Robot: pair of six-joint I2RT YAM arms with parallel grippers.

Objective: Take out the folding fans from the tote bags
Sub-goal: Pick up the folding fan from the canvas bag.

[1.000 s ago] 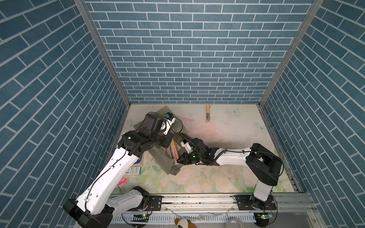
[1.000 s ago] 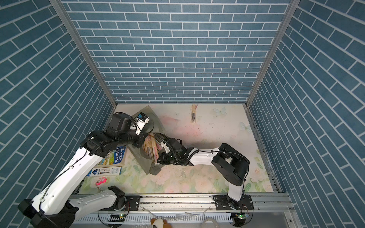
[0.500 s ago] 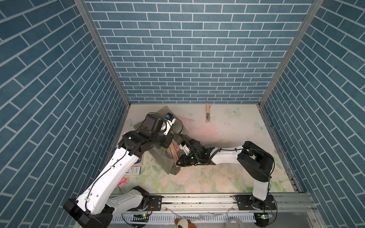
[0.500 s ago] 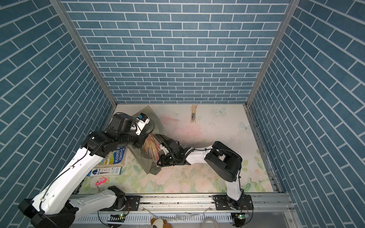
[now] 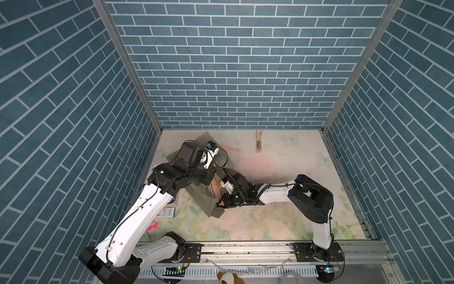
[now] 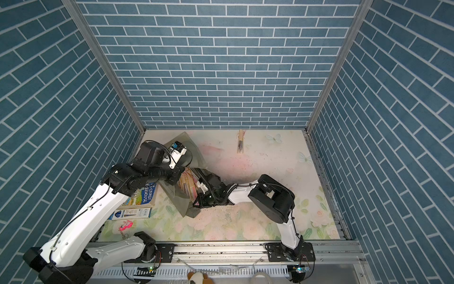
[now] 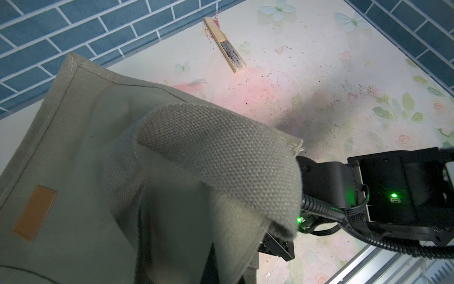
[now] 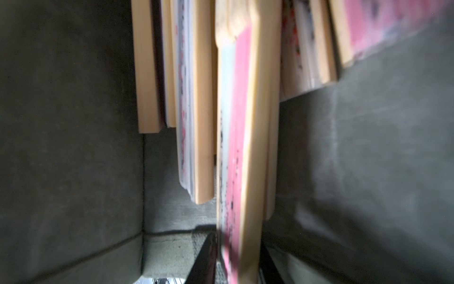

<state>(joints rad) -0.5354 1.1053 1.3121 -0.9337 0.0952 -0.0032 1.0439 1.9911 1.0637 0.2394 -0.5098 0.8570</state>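
The grey-green tote bag (image 5: pixel 200 199) (image 6: pixel 180 204) lies at the left of the table with its mouth facing right. Several closed folding fans (image 5: pixel 215 189) (image 6: pixel 188 184) show in that mouth. My left gripper (image 5: pixel 207 177) is shut on the bag's upper edge and lifts the fabric (image 7: pixel 221 157), which hides its jaws in the left wrist view. My right gripper (image 5: pixel 221 202) (image 8: pixel 238 260) reaches into the bag, its dark fingers (image 8: pixel 206 258) closing on a pink black-speckled fan (image 8: pixel 242 147). Other fans (image 8: pixel 196 123) lie beside it. One more fan (image 5: pixel 258 142) (image 6: pixel 240 142) (image 7: pixel 224 45) lies on the table near the back wall.
A blue printed book (image 6: pixel 143 194) and a flat white box (image 6: pixel 130 212) lie left of the bag, partly under my left arm. A pink keyring (image 6: pixel 125 225) lies near the front left. Brick-patterned walls close three sides, and a metal rail (image 5: pixel 245 248) runs along the front.
My right arm has pushed leftward, deeper into the bag's mouth, and its jaws now sit on either side of the pink fan. My left arm has kept holding the bag's edge up.
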